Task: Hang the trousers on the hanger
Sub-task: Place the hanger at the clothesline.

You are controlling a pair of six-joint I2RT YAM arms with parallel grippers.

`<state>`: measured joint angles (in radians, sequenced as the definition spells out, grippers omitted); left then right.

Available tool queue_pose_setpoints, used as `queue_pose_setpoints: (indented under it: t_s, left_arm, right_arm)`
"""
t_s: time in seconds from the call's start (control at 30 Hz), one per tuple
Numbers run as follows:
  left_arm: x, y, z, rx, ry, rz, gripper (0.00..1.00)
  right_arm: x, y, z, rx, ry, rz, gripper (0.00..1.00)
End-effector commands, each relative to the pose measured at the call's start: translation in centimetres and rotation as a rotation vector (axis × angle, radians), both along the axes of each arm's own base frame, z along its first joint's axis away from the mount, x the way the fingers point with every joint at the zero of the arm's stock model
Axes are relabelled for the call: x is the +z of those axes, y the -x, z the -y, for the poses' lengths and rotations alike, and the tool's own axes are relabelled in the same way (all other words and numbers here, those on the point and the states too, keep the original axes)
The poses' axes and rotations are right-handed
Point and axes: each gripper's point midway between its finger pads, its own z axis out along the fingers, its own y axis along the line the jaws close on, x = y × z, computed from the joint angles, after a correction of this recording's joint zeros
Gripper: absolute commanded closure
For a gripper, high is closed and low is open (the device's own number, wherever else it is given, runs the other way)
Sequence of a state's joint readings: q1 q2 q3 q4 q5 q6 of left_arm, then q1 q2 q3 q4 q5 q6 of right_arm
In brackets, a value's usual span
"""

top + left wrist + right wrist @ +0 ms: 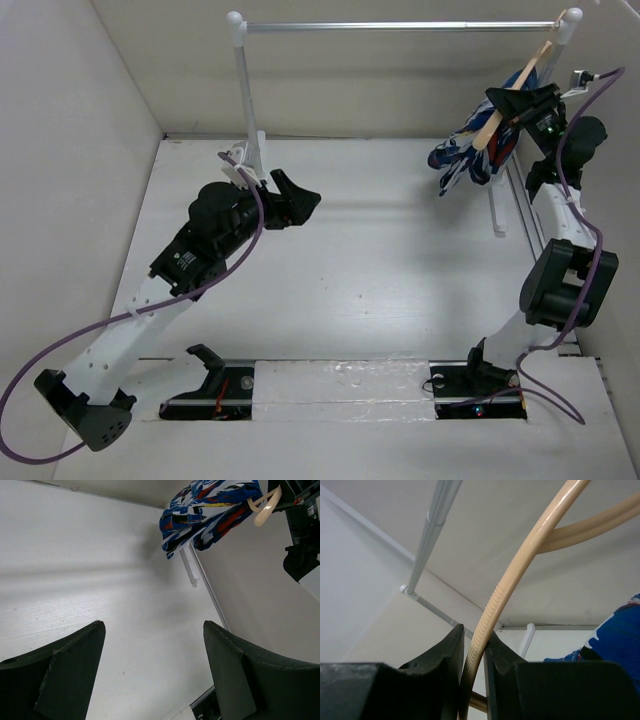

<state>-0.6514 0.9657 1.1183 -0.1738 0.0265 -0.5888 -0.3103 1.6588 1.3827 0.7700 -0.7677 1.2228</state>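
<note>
**Trousers on hanger, right jaws pinching the frame**

Soft blue, white and red print trousers (462,158) hang bunched over the thin light-tan curved hanger (528,72). Both are at the far right, lifted clear of the white surface (380,270).

Right jaws are pressed onto the hanger's ribbed bar, one pad on each side, as the right wrist view shows. Left jaws are spread with nothing between them. They hover over the left-centre of the surface, well apart from the load.

My read: draping looks done, and what's left is seating the hook on the silver rail (400,26). The hanger's top sits near the rail's right end, but I can't tell whether the hook is over it.

To do it well:
- Grip firm and hanger tilt small, so the bunched cloth doesn't slide off the low end.
- Hook down onto the rail first, then open slowly.
- Left arm can steady the cloth if it slips.

Count: one pair of trousers, one hanger, one rail on two white posts, two arms.
</note>
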Motion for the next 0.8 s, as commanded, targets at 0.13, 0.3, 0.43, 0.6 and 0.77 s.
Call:
queue_pose_setpoints:
  t_s: [0.13, 0.3, 0.43, 0.6, 0.77]
  left_arm:
    - [0.9, -0.6, 0.3, 0.004, 0.029, 0.022, 0.24]
    - [0.9, -0.8, 0.3, 0.01, 0.025, 0.023, 0.23]
    - [1.0, -1.2, 0.4, 0.015, 0.016, 0.026, 0.2]
    - [1.3, -1.6, 0.5, 0.02, 0.008, 0.032, 0.01]
    - [1.3, -2.3, -0.2, 0.074, -0.015, 0.035, 0.01]
  right_arm:
    - [1.6, 2.6, -0.1, -0.007, 0.123, 0.217, 0.56]
    - [-0.1, 2.6, 0.9, -0.025, 0.144, 0.152, 0.49]
    - [-1.0, 2.7, 2.1, -0.057, 0.223, 0.113, 0.26]
    - [-0.9, 3.0, 2.6, -0.089, 0.319, 0.074, 0.0]
    - [-0.9, 3.7, 7.1, -0.355, 0.537, -0.034, 0.0]
